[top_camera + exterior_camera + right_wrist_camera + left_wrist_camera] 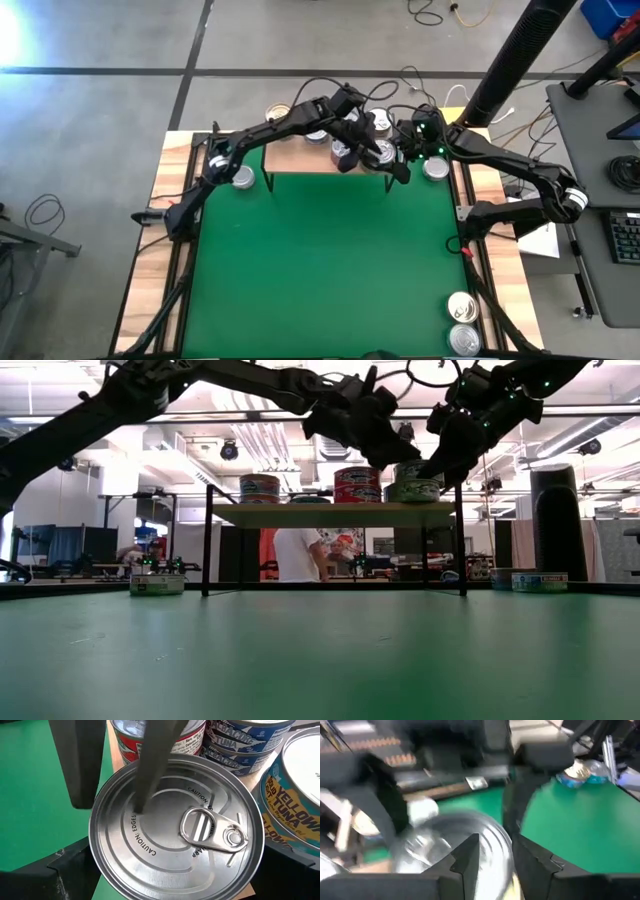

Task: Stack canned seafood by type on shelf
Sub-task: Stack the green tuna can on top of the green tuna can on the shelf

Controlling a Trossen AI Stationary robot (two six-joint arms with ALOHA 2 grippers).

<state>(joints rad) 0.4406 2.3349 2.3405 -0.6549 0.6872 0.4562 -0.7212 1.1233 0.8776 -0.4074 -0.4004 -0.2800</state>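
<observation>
1. Tins already on the shelf (335, 514) sit in short piles sorted by label: a red-banded pile (357, 485) near the middle of the low view, a paler one (259, 487) to its left, a greenish one (416, 482) to its right. That grouping looks like the sorting the task asks for.

2. Both arms crowd the upper middle of the high view, over the shelf's right half. The left gripper (372, 143) hangs just above the piles; its wrist view is blurred, with a silver tin top (455, 850) close under its fingers. I cannot tell whether it grips that tin or is merely narrowing over it.

3. The right gripper (440, 460) stands released, fingers spread wide either side of a silver ring-pull tin (175, 832), which fills its wrist view directly beneath it. Blue tuna tins (245, 745) are just beside that tin.

4. Loose tins wait on the worktop (320, 270): two at the lower right of the high view (460, 305), one at the left by the shelf leg (242, 177), one at the right end of the shelf (435, 168).

5. My guess: the right gripper is poised to take or has just set down the ring-pull tin.
</observation>
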